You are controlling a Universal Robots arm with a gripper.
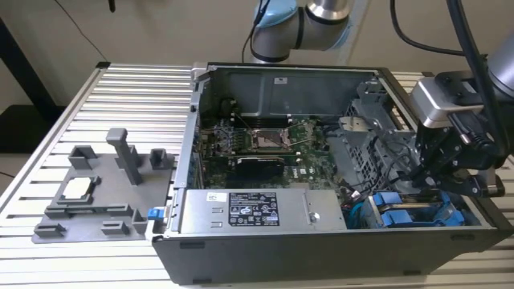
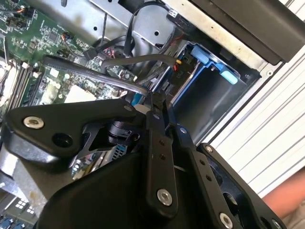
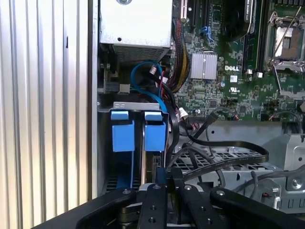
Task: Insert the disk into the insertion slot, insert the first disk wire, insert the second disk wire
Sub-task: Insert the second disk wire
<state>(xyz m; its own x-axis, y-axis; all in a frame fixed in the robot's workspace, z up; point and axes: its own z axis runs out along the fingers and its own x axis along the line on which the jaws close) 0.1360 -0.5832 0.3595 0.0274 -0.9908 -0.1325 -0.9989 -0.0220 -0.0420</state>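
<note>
Lowest in the first wrist view, your gripper (image 3: 164, 183) is reaching down with its black fingers drawn close together, apparently pinching something thin at the tips, though what it is cannot be made out. Just beyond the tips, the disk (image 3: 155, 133) is sitting upright in its blue carrier inside the insertion slot (image 3: 136, 106), beside a second blue carrier (image 3: 123, 133). Farther off, toward the upper middle, blue cables (image 3: 143, 78) are looping below the power-supply box (image 3: 136, 21), and the motherboard (image 3: 228, 62) is lying at the upper right.

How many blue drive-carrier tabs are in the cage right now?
2: one blue tab and a second beside it in the drive cage, just ahead of the gripper. Others may be hidden.
</note>
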